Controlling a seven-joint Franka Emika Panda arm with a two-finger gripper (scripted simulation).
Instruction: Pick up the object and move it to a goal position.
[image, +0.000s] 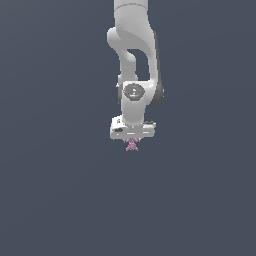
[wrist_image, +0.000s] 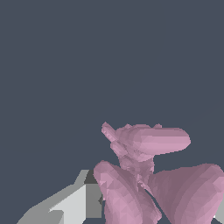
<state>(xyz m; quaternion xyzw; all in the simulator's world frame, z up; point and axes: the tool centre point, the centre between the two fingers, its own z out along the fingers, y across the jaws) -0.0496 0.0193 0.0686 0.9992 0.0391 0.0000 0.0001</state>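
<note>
Ext. view, left to right: left part is plain dark grey, nothing on it; centre has the white arm (image: 135, 65) coming straight down from the top edge, wrist vertical, gripper (image: 132, 140) pointing down; right part again bare grey. The object (image: 131, 146), tiny pink knobbly piece, sits directly under the gripper body, touching it, much narrower than the gripper. No shadow or worktop edge to read, so can't tell if it's lifted or resting on the worktop. Wrist view: a pale gripper finger (wrist_image: 72, 203) at one side, pink object (wrist_image: 144, 175) filling the frame beside it, lobes and a side protrusion sticking out; other finger barely visible at the frame edge. Judgement: gripper is clenched on the object, centred vertical hold prob. chosen so the narrow irregular body sits between the pads w/o twisting. Containers: none visible, no goal marker either.
</note>
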